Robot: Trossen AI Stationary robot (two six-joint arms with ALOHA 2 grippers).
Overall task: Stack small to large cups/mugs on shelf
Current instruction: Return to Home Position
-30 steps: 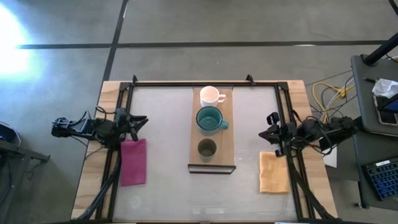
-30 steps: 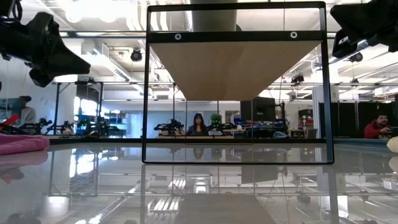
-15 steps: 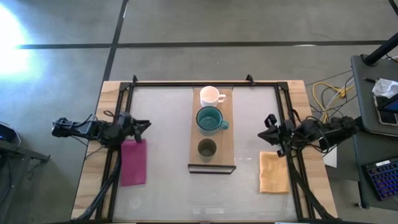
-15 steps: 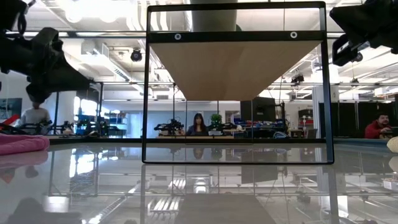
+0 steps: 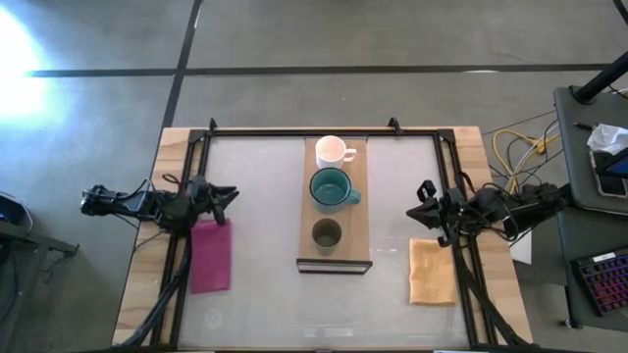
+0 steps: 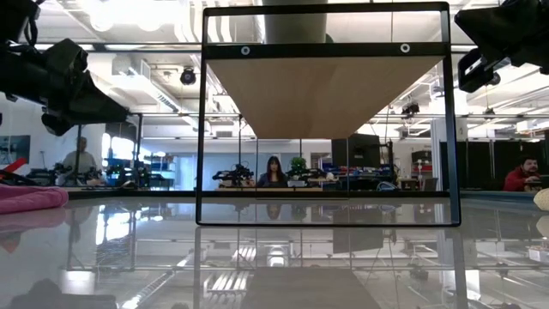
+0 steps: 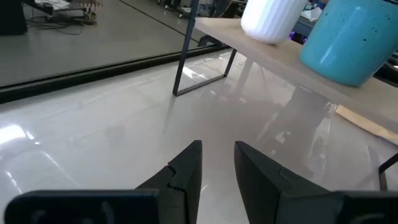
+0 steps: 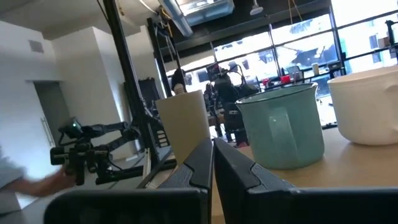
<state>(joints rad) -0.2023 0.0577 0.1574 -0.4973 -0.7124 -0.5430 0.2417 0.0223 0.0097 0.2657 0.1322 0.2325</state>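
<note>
- Table [image 5: 260, 186]: glass top, black rails along the left, right and far edges. Wide bare lanes on both sides of the centre.
- Shelf [image 5: 355, 224]: light-wood plank running down the table's middle, dark edge at the near short end. In the low view it stands raised on a dark frame, with open room underneath.
- Pink cloth [image 5: 210, 255]: flat beside the left rail, well apart from the shelf.
- Orange-yellow cloth [image 5: 432, 272]: flat beside the right rail, also well clear of the shelf.
- My left gripper [image 5: 228, 194]: over the left rail, just beyond the pink cloth's far end, pointing at the shelf. Fingers [image 7: 186, 171] show a narrow gap, nothing between them.
- My right gripper [image 5: 420, 204]: over the right rail, near the orange-yellow cloth's far end, facing the shelf. Fingers [image 8: 198, 163] pressed together, empty.
- Teal mug [image 5: 331, 187]: upright mid-shelf, handle toward the right edge.
- White mug [image 5: 331, 150]: upright at the shelf's far end, just beside the teal mug; contact, cannot tell.
- Olive cup [image 5: 326, 233]: upright on the shelf toward the dark end, apart from the teal mug.
</note>
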